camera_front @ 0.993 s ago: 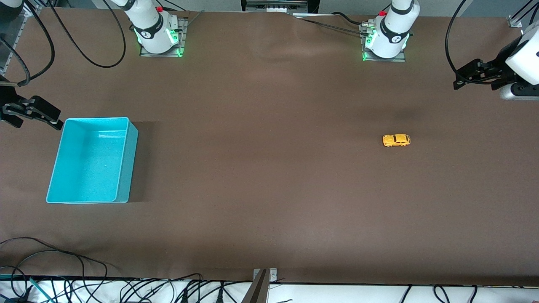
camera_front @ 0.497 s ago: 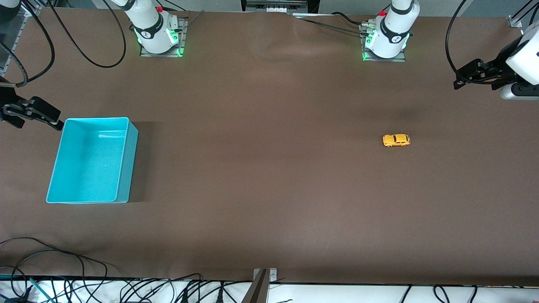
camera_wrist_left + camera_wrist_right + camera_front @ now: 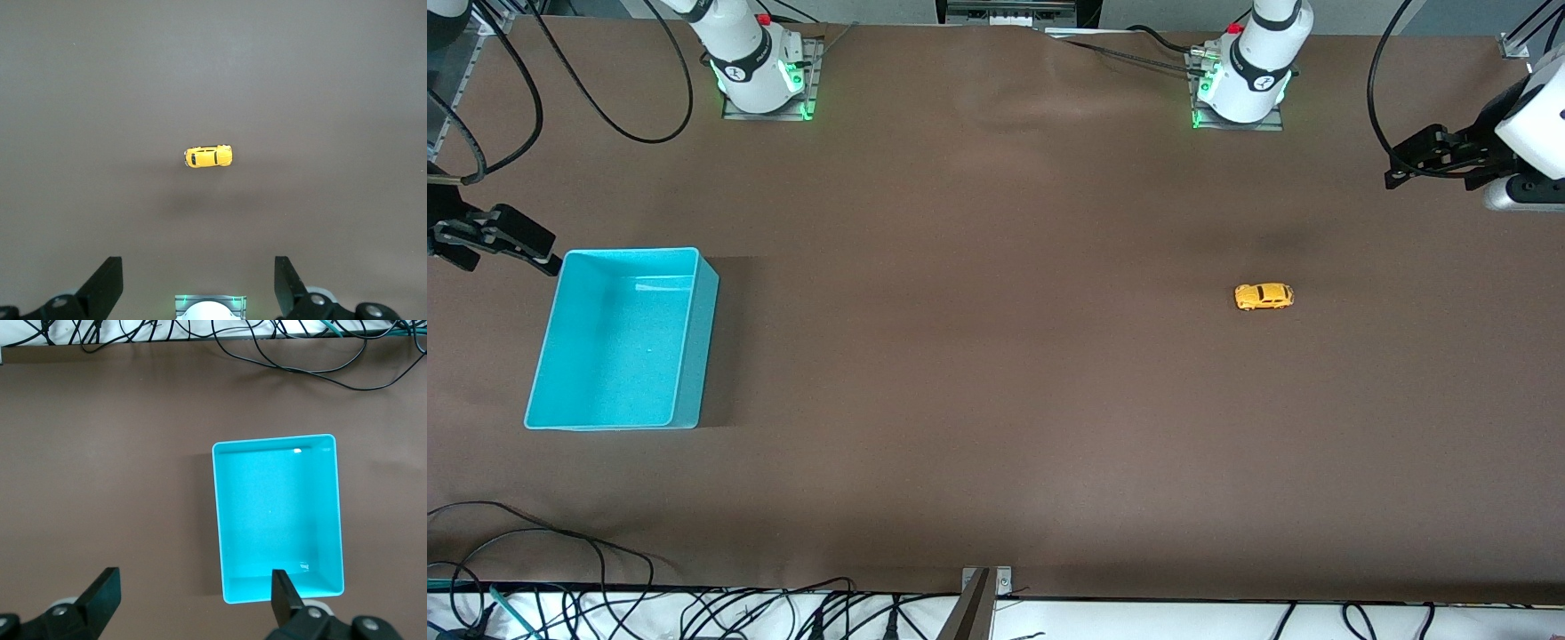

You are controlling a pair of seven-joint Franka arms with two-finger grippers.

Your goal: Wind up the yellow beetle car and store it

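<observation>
Sitting alone on the brown table [image 3: 996, 373] is being shown one yellow beetle car [image 3: 1264, 296], a tiny rounded toy resting on its wheels toward the left arm's end of the table. Nothing is touching it, and bare table is lying all around it. In the left wrist view the same car [image 3: 208, 157] is being seen from above, well apart from the two dark fingertips at the edge of that picture.

One turquoise bin [image 3: 618, 339] is being shown toward the right arm's end of the table, well apart from the car. It is standing upright and open at the top, and nothing is seen lying in it. In the right wrist view the bin [image 3: 279, 527] is being seen from straight above, with one fingertip overlapping its rim in that picture.

Two arms are being shown, each with one two-finger gripper. The left gripper [image 3: 1409, 164] is being held up over the table edge at the left arm's end, with its fingers [image 3: 107, 283] spread wide apart and clamped on nothing. The right gripper [image 3: 489, 236] is being held up just beside the bin's corner at the right arm's end, with its fingers [image 3: 103, 590] likewise spread wide apart and holding nothing.

Many loose black cables [image 3: 694, 613] are lying along the table edge nearest the front camera.
</observation>
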